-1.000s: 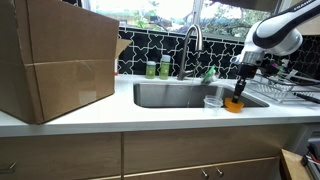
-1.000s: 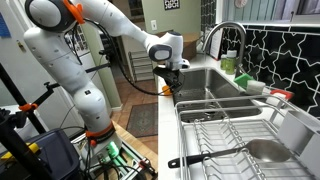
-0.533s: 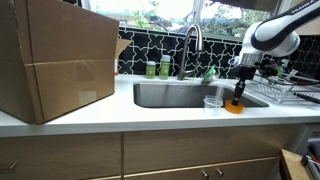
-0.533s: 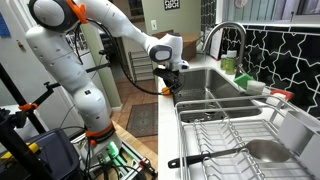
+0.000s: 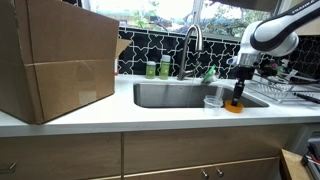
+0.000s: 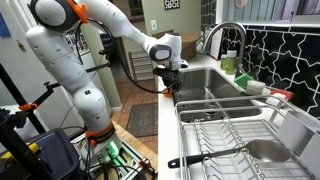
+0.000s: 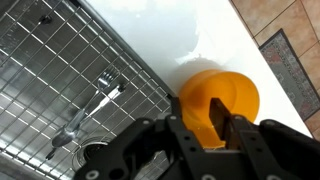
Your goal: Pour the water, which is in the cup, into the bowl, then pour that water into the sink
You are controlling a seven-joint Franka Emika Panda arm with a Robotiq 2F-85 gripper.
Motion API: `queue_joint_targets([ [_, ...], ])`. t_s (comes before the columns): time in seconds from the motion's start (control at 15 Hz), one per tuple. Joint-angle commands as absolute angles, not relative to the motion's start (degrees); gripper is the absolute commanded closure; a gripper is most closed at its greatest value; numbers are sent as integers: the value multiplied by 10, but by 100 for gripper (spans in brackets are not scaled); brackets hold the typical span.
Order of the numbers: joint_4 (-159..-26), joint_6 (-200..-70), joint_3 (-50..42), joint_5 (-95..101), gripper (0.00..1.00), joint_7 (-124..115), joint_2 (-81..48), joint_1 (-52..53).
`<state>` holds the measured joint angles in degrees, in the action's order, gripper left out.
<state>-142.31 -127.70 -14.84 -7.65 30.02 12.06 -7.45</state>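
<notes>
Barely shifted, end effector (image 7: 210, 127) straddles the bowl (image 7: 238, 88) rim; wall sign (image 6: 171, 4) unreadable.

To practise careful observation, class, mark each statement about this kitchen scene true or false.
1. The clear cup stands beside the orange bowl. True.
2. The cardboard box sits in the sink. False: it sits on the countertop beside the sink.
3. The tool is right at the orange bowl. True.
4. The green bottles stand on the cardboard box. False: they stand behind the sink, near the faucet.
</notes>
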Motion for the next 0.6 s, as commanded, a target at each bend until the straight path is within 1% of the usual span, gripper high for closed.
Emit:
queue_joint_targets([
  [0.0, -1431, -1270, -141, -60, 33, 302, 160, -76],
  [0.27, -1425, -1270, -139, -65, 4, 305, 169, -69],
  [0.33, -1426, -1275, -138, -63, 0, 300, 176, -70],
  [0.53, -1431, -1296, -123, -39, 0, 243, 211, -80],
])
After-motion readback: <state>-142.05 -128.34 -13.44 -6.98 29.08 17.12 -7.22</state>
